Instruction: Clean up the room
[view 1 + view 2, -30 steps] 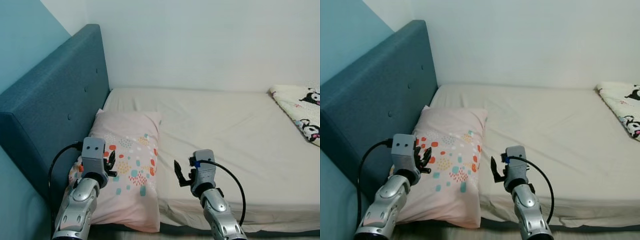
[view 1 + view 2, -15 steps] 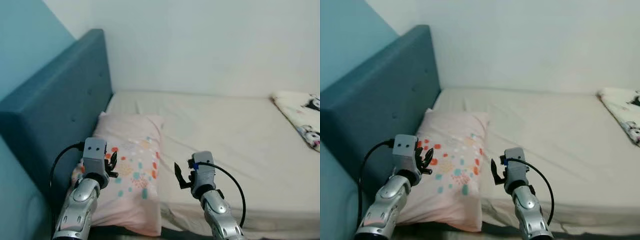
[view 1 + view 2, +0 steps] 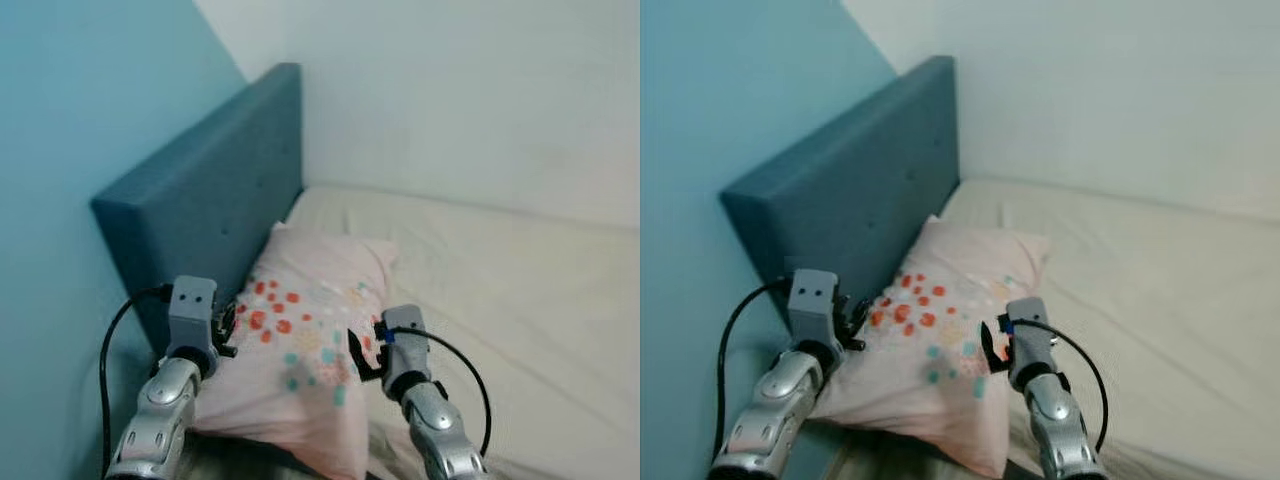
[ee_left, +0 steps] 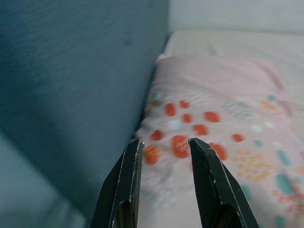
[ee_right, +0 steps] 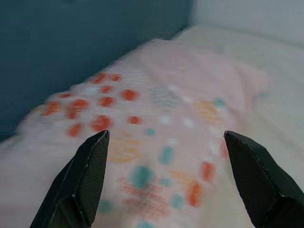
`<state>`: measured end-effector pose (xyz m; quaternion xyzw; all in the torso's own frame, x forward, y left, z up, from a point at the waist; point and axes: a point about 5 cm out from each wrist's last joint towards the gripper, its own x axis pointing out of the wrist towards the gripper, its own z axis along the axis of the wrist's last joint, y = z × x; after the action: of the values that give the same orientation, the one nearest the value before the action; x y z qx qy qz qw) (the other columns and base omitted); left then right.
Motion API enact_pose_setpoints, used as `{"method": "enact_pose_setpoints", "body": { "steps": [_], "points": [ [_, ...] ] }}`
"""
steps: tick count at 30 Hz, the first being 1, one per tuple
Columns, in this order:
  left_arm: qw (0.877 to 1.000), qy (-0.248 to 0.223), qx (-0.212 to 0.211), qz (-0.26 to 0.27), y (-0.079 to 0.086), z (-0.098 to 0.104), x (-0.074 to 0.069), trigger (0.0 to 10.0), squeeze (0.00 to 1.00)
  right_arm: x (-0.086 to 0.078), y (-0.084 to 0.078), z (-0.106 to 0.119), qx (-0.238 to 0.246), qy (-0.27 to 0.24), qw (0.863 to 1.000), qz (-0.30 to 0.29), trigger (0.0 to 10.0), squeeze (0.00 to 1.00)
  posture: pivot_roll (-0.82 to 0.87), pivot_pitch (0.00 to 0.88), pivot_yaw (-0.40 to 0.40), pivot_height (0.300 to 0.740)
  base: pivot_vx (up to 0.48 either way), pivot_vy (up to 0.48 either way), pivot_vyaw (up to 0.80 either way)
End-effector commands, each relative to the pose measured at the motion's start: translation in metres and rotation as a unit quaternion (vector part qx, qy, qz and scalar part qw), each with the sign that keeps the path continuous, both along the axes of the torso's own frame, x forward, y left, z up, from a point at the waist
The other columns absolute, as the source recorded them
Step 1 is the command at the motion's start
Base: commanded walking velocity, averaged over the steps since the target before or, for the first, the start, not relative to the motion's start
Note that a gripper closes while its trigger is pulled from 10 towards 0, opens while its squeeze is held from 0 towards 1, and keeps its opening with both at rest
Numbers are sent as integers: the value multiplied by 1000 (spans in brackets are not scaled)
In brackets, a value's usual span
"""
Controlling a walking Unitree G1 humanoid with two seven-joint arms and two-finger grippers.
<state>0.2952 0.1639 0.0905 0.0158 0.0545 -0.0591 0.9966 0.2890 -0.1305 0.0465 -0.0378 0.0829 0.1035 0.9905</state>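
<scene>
A pink pillow (image 3: 310,330) with red, orange and teal dots lies at the head of the bed, against the blue padded headboard (image 3: 210,210). My left gripper (image 3: 225,325) hovers at the pillow's left edge, close to the headboard. In the left wrist view that gripper (image 4: 164,141) has a narrow gap between its fingers, with nothing in it. My right gripper (image 3: 358,352) is held over the pillow's right side. Its fingers (image 5: 85,175) are spread wide above the dotted fabric, holding nothing.
The cream sheet of the bed (image 3: 500,270) stretches off to the right. A teal wall (image 3: 80,150) stands left of the headboard, and a white wall (image 3: 450,90) runs behind the bed.
The camera has turned left, so the headboard and pillow now sit nearer the middle. The cartoon-print blanket at the right edge has left the picture. Both grippers have swung left with the camera.
</scene>
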Motion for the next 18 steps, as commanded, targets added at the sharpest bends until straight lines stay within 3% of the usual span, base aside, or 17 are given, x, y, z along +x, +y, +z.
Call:
{"method": "enact_pose_setpoints", "body": {
  "steps": [1,9,18],
  "points": [
    [1000,7,10,-1,3,-2,0,10000,0,-1,0,0,3,-2,1000,-2,10000,0,39,8,-33,740,0,0,800],
    [1000,9,8,-6,2,-2,-1,10000,0,-3,0,-1,3,-2,1000,-5,10000,0,42,13,-29,740,0,0,766],
    [1000,6,-6,-14,0,1,0,10000,0,-2,-3,0,22,0,999,-23,10000,0,39,16,-28,740,0,0,0]
  ]
}}
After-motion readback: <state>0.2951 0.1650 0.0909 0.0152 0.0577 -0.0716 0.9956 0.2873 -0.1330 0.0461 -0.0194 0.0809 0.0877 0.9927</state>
